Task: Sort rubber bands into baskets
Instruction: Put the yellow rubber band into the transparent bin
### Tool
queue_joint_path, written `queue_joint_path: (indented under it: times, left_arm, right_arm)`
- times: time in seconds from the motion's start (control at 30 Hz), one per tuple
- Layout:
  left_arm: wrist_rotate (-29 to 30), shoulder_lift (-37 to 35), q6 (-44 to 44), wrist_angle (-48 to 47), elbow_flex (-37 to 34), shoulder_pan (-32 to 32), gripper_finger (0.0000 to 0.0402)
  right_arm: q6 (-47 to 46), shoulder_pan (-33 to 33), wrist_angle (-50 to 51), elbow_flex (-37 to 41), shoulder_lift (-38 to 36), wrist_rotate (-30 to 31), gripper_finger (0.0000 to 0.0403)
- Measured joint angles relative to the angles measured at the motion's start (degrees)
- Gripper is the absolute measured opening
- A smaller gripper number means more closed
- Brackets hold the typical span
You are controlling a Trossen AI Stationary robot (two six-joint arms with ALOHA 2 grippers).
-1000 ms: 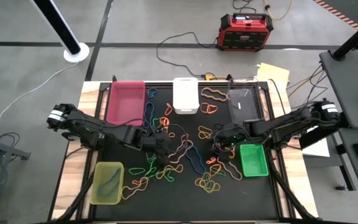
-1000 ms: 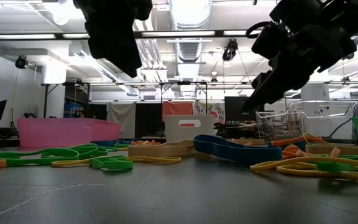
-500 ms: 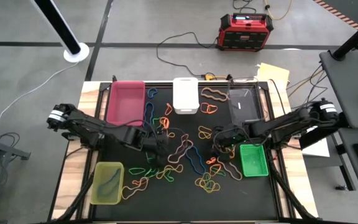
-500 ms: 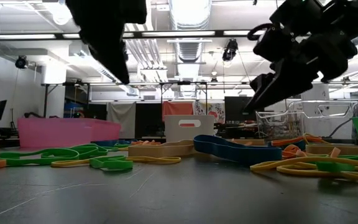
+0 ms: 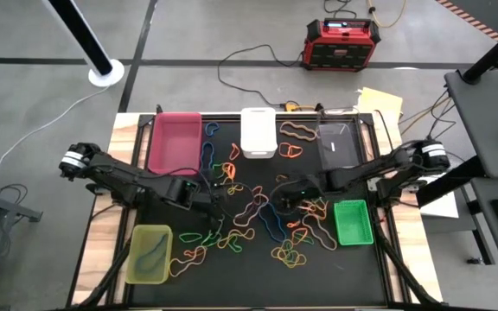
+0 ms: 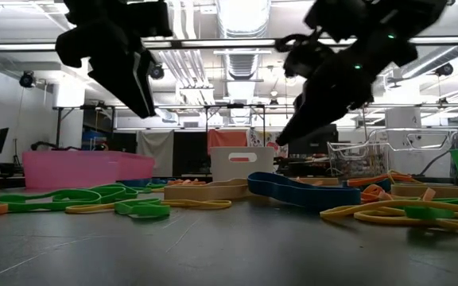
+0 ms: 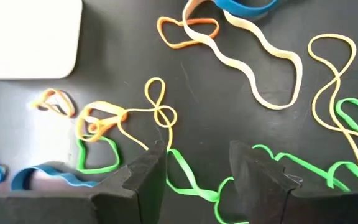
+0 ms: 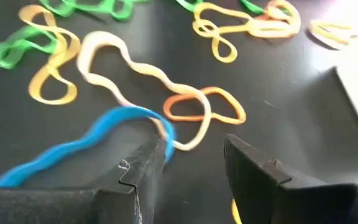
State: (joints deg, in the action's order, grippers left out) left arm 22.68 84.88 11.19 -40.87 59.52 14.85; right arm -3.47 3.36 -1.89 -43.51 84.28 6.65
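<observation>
Left tool (image 7: 194, 168) jaws apart, empty, green rubber band (image 7: 188, 180) just beyond its tips. Right tool (image 8: 191, 165) jaws apart, empty, blue band (image 8: 82, 149) beside one finger.

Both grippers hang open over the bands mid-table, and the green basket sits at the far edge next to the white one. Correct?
Not quite. The green basket sits at the near right, beside the right gripper; the high view shows it. The clear basket is next to the white one. Both grippers, the left gripper too, do hang open over the bands.
</observation>
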Motion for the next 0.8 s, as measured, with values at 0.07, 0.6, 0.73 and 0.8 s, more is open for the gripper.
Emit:
queue_joint_path:
  times: [0.07, 0.6, 0.73, 0.8]
  left_arm:
    - [0.0, -1.5, -1.09, 0.62, -1.36, 0.0, 0.016]
    - [0.73, -22.35, -4.81, 17.86, -19.95, -0.5, 0.016]
    - [3.62, -25.0, -5.19, 19.44, -21.95, -0.5, 0.016]
    - [5.87, -25.73, -5.24, 19.97, -22.65, -0.5, 0.016]
  right_arm:
    - [-0.8, -0.04, 4.11, -2.41, 1.24, 1.95, 0.016]
    - [-5.66, -6.5, 17.61, -4.4, 2.11, 4.02, 0.016]
    - [-5.48, -7.67, 17.61, -3.84, 2.13, 3.61, 0.016]
    - [-5.44, -7.72, 17.28, -3.34, 2.13, 3.46, 0.016]
